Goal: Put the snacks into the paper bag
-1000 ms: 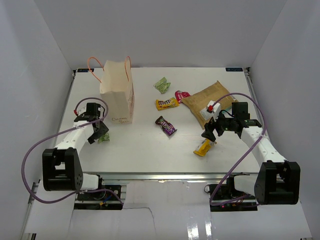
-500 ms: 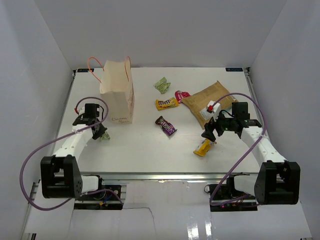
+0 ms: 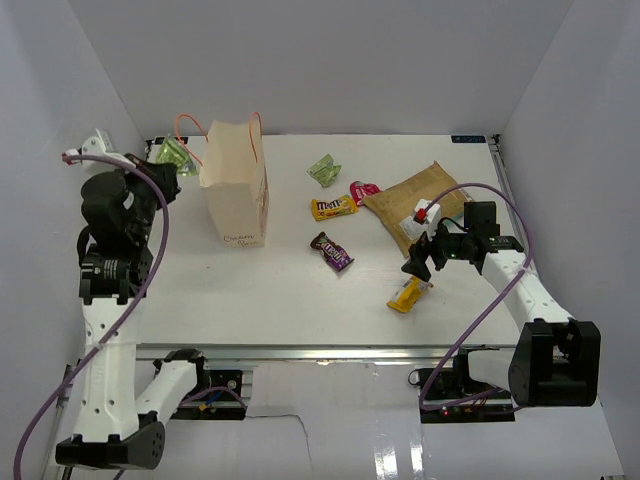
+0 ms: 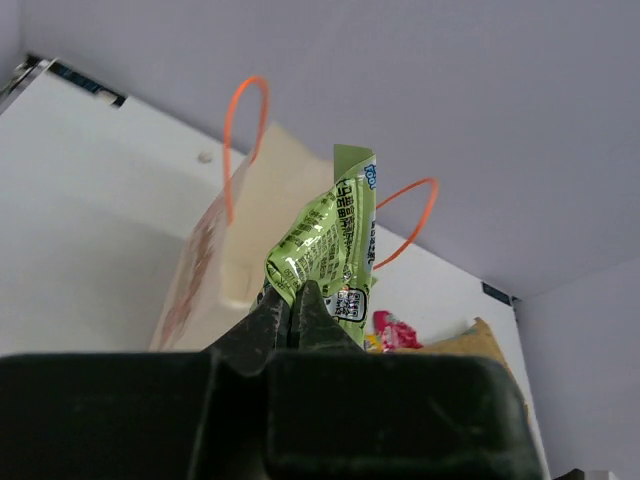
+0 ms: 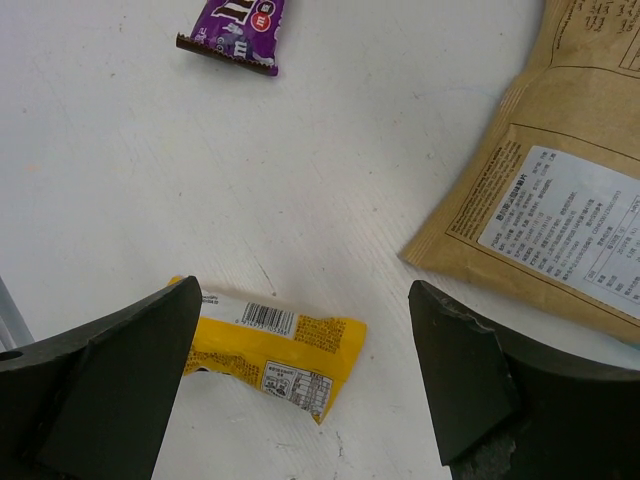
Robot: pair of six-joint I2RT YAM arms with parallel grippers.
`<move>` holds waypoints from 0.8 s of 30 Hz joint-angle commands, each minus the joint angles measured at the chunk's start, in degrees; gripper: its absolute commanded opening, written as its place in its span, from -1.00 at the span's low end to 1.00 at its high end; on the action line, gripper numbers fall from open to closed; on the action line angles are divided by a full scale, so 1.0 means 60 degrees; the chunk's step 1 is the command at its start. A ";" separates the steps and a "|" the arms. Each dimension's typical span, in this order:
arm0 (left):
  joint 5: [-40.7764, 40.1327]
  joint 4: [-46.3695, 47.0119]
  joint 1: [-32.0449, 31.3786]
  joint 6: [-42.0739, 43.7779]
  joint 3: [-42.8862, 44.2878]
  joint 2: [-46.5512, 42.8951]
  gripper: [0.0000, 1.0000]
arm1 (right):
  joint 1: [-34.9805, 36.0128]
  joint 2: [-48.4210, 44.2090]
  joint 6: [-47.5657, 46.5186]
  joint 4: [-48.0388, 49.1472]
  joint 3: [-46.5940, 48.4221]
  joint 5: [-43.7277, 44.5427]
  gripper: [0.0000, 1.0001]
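**Item 1, left gripper (image 3: 170,155).** Jaws are clamped tight on a green packet (image 4: 330,240), pinched at its lower edge so that it stands upright above the fingertips.
- Change: a second ago this gripper sits low at 7 o'clock from the paper bag (image 3: 237,190), jaws apart around the packet. Now the arm stands tall and the packet hangs in the air at 9 o'clock from the bag's mouth, near an orange handle (image 4: 245,140).
- Judgement: pick and lift are done; the carry over the opening and the release remain.

**Item 2, right gripper (image 3: 425,262).** Unmoved over the same second. Jaws are spread wide and hold nothing, poised above the yellow packet (image 5: 275,355), which lies flat between the fingers.

**Item 3, loose stock at 3 o'clock from the bag.**
- Second green packet (image 3: 324,170)
- Yellow M&M's packet (image 3: 332,208)
- Purple-brown packet (image 3: 332,252)
- Pink-red packet (image 3: 364,190)
- Tan pouch (image 3: 415,205)

The bag's interior is not visible.

**Item 4, surface.** The table (image 3: 280,310) is white, flat and matte.

**Item 5, room.** Plain pale walls stand at 9, 12 and 3 o'clock. A purple cable (image 3: 480,300) loops along each arm.
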 commanded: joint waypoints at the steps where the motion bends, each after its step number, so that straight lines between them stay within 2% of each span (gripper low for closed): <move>1: 0.1569 0.0559 0.0027 0.0539 0.0916 0.1339 -1.00 | -0.0003 0.0067 -0.0130 0.0031 0.0440 -0.0269 0.81; 7: 0.1894 0.0868 -0.0046 0.0819 0.2701 0.3874 -0.88 | -0.0003 -0.0006 0.0324 0.0236 0.0455 0.0010 0.81; 10: 0.1675 0.0869 -0.0309 0.0819 0.3244 0.4783 -0.71 | -0.0003 -0.0007 0.0734 0.0324 0.0469 0.0068 0.82; 11: 0.1631 0.0883 -0.0382 0.0804 0.3334 0.5133 -0.62 | -0.0003 0.0008 0.0822 0.0339 0.0469 0.0068 0.82; 14: 0.1500 0.0825 -0.0646 0.0848 0.3759 0.5618 -0.18 | 0.0012 0.0037 0.1057 0.0281 0.0455 0.0054 0.82; 15: 0.1470 0.0752 -0.0763 0.0848 0.4021 0.5866 0.06 | 0.0026 0.0081 0.1071 0.0237 0.0426 0.0054 0.83; 17: 0.1295 0.0649 -0.0851 0.0906 0.4257 0.6044 0.28 | 0.0041 0.0110 0.1101 0.0193 0.0426 0.0127 0.82; 19: 0.1264 0.0634 -0.0983 0.0994 0.4520 0.6118 0.46 | 0.0070 0.0213 0.1086 0.0120 0.0469 0.0200 0.82; 23: 0.1702 0.0649 -0.1072 0.1331 0.4639 0.5841 0.57 | 0.0172 0.0534 0.1347 -0.0027 0.0543 0.0433 0.86; 24: 0.2066 0.0663 -0.1086 0.1520 0.4566 0.5709 0.57 | 0.0347 0.0782 0.1509 -0.0056 0.0557 0.0652 0.92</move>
